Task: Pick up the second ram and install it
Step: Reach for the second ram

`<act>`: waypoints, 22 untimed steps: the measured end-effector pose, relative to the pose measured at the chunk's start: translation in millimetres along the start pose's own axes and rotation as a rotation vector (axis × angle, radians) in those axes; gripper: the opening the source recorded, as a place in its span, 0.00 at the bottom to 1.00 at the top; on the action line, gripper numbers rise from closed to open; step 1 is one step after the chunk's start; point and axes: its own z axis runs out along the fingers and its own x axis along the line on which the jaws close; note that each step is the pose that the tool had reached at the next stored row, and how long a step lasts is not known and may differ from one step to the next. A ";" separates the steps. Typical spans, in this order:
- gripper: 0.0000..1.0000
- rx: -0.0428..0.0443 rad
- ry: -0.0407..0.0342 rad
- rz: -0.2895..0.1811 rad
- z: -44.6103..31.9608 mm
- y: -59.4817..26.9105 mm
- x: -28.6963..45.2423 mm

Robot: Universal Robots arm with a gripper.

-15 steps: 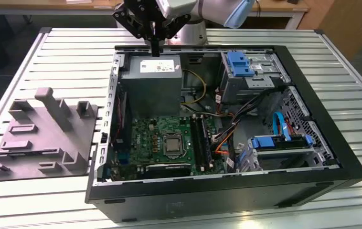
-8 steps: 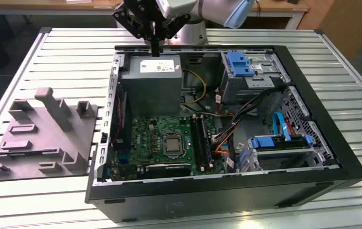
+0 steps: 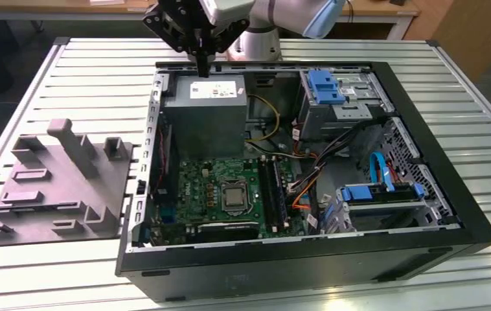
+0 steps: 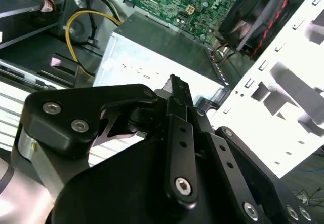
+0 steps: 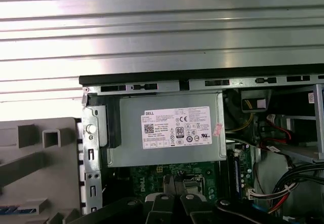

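Exterior view: you are looking at the gripper (image 3: 201, 68) hanging over the power supply (image 3: 204, 107) inside the open case (image 3: 315, 259). The second wrist view is giving you its fingers (image 4: 177, 112) pressing together. The first wrist view is showing a blue-green strip, apparently the second ram (image 5: 15, 210), lying in the grey fixture tray (image 5: 30, 158), well apart from the gripper. You are counting one tray, one power supply and one motherboard (image 3: 198, 184).

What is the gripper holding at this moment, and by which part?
Nothing, as far as shows: the gripper hangs above the power supply with its jaws together and nothing between them.
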 end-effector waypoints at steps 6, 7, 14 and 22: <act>0.10 0.0000 0.0000 0.000 -0.4 -0.9 12.3; 0.10 0.0001 0.0000 0.000 -0.4 -1.1 14.2; 0.10 -0.0001 -0.0003 0.000 -0.8 -2.2 28.7; 0.10 -0.0010 -0.0009 0.000 -1.3 -3.4 45.0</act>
